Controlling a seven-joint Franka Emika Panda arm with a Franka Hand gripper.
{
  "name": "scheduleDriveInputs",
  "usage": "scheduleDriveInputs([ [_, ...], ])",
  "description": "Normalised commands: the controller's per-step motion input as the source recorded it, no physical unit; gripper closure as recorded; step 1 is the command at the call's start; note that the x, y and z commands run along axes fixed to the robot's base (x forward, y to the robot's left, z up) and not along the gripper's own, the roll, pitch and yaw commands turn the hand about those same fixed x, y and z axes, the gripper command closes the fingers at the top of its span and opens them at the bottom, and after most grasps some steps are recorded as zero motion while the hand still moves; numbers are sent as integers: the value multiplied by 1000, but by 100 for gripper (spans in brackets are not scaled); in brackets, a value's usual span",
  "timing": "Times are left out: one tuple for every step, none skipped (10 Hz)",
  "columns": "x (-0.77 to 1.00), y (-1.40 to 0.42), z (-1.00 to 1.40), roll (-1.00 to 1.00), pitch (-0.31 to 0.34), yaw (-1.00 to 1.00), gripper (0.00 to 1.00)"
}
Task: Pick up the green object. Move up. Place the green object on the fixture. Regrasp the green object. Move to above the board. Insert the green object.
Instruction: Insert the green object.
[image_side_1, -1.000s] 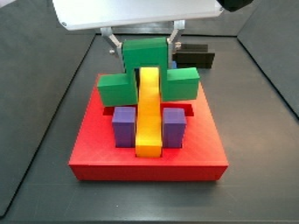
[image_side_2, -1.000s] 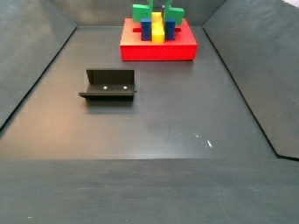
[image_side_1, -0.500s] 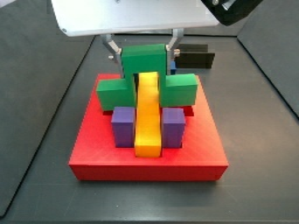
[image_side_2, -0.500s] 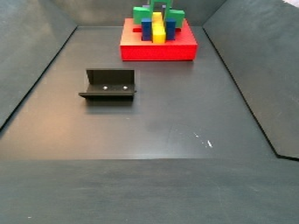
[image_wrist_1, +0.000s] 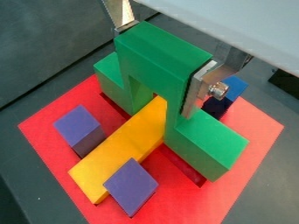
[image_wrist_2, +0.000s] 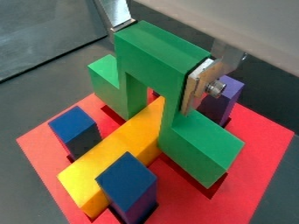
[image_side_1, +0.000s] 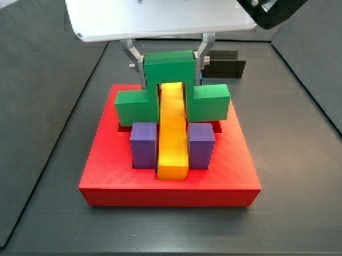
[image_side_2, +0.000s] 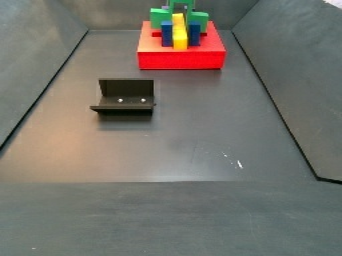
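Both square ends of the green object (image_wrist_1: 163, 83) are still above the board (image_wrist_1: 251, 144), straddling the yellow bar (image_wrist_1: 122, 149). I grip its raised middle, my gripper (image_wrist_1: 162, 54) clamped. Well apart, the fixture (image_side_2: 124, 98) stands.

Even bright overhead light, soft shadows, faint floor glare, low resolution

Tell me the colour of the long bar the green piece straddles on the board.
Yellow. The bar shows best in a wrist view, under the green object held by the gripper.
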Motion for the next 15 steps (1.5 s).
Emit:
scheduleDriveInputs([
  [71, -23, -86, 151, 0, 0, 100],
  [17, -14, -100, 127, 0, 0, 100],
  [0, -11, -126, 121, 0, 0, 100],
  [0, -31, -200, 120, 0, 0, 100],
  [0, -37, -211, 151, 0, 0, 100],
  [0, -37, -166, 160, 0, 0, 100],
  [0, -60, -149, 149, 0, 0, 100],
  [0, -60, -134, 140, 0, 0, 100],
  [0, -97, -117, 157, 0, 0, 100],
  [0, -126, -114, 169, 0, 0, 100],
  [17, -171, -94, 180, 20, 0, 100],
  [29, -137, -106, 164, 11, 0, 100],
  [54, -26, -106, 160, 0, 0, 100],
  [111, 0, -6, 87, 10, 17, 100],
  [160, 0, 0, 63, 27, 31, 100],
])
